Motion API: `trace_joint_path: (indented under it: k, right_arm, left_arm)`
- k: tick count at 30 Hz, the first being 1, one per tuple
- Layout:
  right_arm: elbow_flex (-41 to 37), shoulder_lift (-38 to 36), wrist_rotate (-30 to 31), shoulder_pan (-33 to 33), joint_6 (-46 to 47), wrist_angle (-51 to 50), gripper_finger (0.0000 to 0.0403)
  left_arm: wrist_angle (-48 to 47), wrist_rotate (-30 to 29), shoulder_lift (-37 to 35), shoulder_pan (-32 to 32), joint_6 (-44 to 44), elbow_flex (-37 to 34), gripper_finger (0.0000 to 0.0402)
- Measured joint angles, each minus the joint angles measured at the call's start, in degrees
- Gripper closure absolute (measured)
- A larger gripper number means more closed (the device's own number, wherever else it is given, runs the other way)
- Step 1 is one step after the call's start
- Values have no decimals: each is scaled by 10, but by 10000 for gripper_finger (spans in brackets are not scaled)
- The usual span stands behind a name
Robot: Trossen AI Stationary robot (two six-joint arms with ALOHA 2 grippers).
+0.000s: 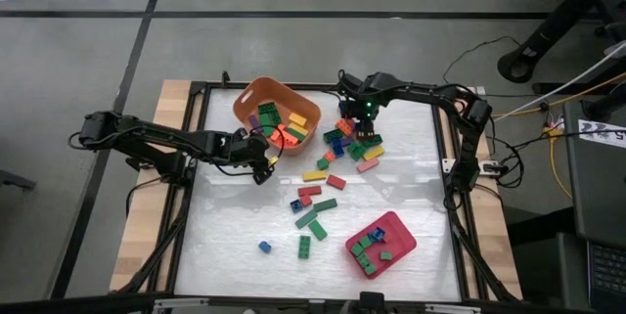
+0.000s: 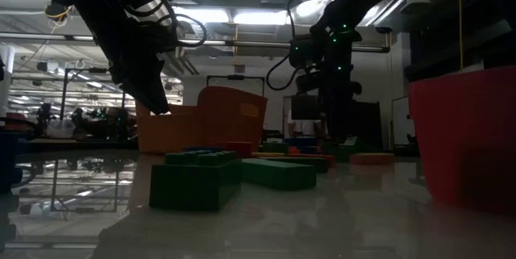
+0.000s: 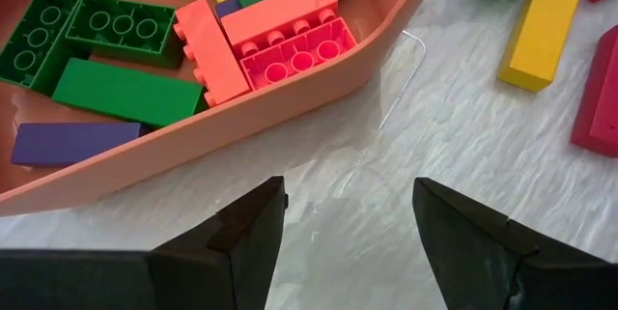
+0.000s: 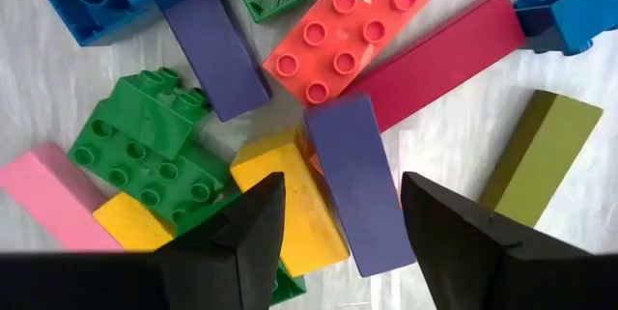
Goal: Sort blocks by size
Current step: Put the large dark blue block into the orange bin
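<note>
Green blocks [image 2: 196, 180], lying nearest in the low view, are seen flat on the table [image 1: 411, 187]; more blocks are scattered across the middle, a heap is gathered directly under the right gripper [image 4: 333, 215], several long ones are already laid in the orange tub [image 1: 277, 111], and a few small ones in the red tray [image 1: 380, 243]. The right gripper is held open over the heap, empty, with a purple block [image 4: 355, 184] lined up between its fingers, a yellow block [image 4: 299, 199] touching that block's side and a salmon studded block [image 4: 352, 28] just ahead. The left gripper [image 3: 348, 218] is likewise open and empty, poised over bare table just outside the tub wall. The blocks are judged light, rigid and smooth-sided, so slipping is likely under a skewed pinch; the purple one is best taken across its narrow width at mid-length, though the crowding neighbours may be dragged along or may block a finger.
</note>
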Motion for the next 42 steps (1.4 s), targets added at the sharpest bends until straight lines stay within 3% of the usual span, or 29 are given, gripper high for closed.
trace_joint_path:
  k: [28, 32, 39, 42]
  right_arm:
    - [1, 37, -17, 0, 2, 19, 200]
    - [1, 37, -14, 0, 2, 19, 226]
    - [2, 37, -8, 0, 3, 21, 315]
    - [3, 36, -8, 0, 3, 19, 317]
  left_arm:
    - [0, 0, 0, 0, 1, 0, 185]
    - [0, 0, 0, 0, 0, 0, 185]
    - [0, 0, 0, 0, 0, 0, 185]
    - [0, 0, 0, 0, 0, 0, 185]
